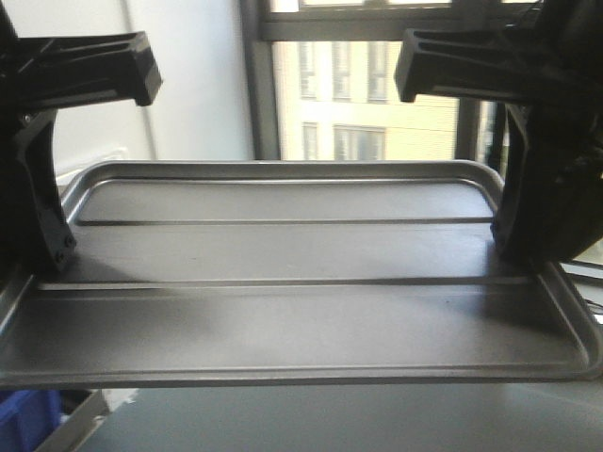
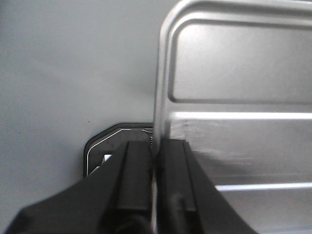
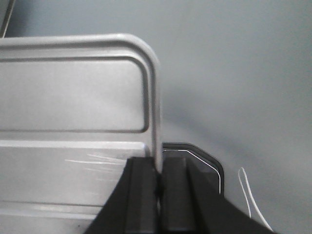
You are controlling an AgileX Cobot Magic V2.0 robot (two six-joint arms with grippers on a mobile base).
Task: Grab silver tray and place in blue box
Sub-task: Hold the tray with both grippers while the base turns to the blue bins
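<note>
Daylight is admitted through a window [image 1: 377,85] at the top of the front view. Below it, nearly the whole frame is filled by the silver tray [image 1: 301,282], which is tilted so that its floor, with two long ribs, is turned toward the camera. Its short edge at the left of the frame is clamped by the left gripper [image 1: 52,259], and the short edge at the right by the right gripper [image 1: 528,250].

In each wrist view the tray's rim is seen pinched between two black fingers [image 2: 136,170] [image 3: 144,195] at the bottom centre, with a grey surface [image 2: 58,73] behind.

A patch of the blue box [image 1: 24,419] is seen in the lower left corner of the front view, below the tray's near edge. A thin white cable [image 3: 246,190] is seen at the lower right of the right wrist view.
</note>
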